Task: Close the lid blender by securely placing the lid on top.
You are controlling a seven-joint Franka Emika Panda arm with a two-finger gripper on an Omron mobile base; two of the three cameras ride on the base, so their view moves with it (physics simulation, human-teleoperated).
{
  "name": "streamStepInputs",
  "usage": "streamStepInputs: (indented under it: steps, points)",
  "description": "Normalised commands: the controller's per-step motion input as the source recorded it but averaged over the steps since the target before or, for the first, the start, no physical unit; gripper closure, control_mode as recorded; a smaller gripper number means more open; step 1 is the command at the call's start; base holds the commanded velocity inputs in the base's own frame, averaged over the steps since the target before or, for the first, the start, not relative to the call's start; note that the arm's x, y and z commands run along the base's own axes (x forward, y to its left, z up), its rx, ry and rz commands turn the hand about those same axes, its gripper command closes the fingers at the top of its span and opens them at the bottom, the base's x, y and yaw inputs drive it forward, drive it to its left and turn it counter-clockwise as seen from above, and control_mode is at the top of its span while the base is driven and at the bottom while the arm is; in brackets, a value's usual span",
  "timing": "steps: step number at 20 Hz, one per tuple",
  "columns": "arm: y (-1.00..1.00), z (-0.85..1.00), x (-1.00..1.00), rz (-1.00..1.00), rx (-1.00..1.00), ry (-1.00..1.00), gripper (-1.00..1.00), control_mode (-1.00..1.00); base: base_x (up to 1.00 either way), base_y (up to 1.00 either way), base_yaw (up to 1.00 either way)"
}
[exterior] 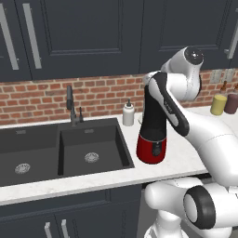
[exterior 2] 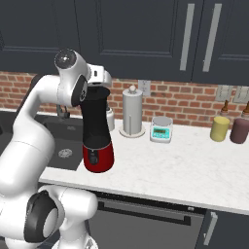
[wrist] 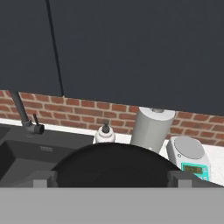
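The blender (exterior: 152,139) (exterior 2: 97,141) is a tall black jar on a glossy red base, standing on the white counter just right of the sink. The black round lid (wrist: 111,164) (exterior 2: 97,91) lies flat on top of the jar. My gripper (wrist: 111,179) (exterior 2: 98,81) hovers right over the jar's top, its fingertips (wrist: 43,179) spread wide at either side of the lid's rim. In the left base view my own forearm hides the jar's top.
A white pump bottle (exterior: 128,114) stands behind the blender, beside the dark sink (exterior: 93,139) and faucet (exterior: 70,104). A paper towel roll (exterior 2: 132,114), a small scale (exterior 2: 161,129), and yellow (exterior 2: 220,129) and maroon (exterior 2: 240,130) cylinders stand to the right. Dark cabinets hang overhead.
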Motion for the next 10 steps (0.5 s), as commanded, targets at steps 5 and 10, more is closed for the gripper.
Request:
streamStepInputs:
  steps: [5, 10]
  points:
    - [0.04, 0.0, 0.0, 0.0, 0.0, 0.0, -1.0, -1.0, 0.0, 0.0, 0.0]
    - [0.18, 0.0, 0.0, 0.0, 0.03, 0.0, -1.0, -1.0, 0.0, 0.0, 0.0]
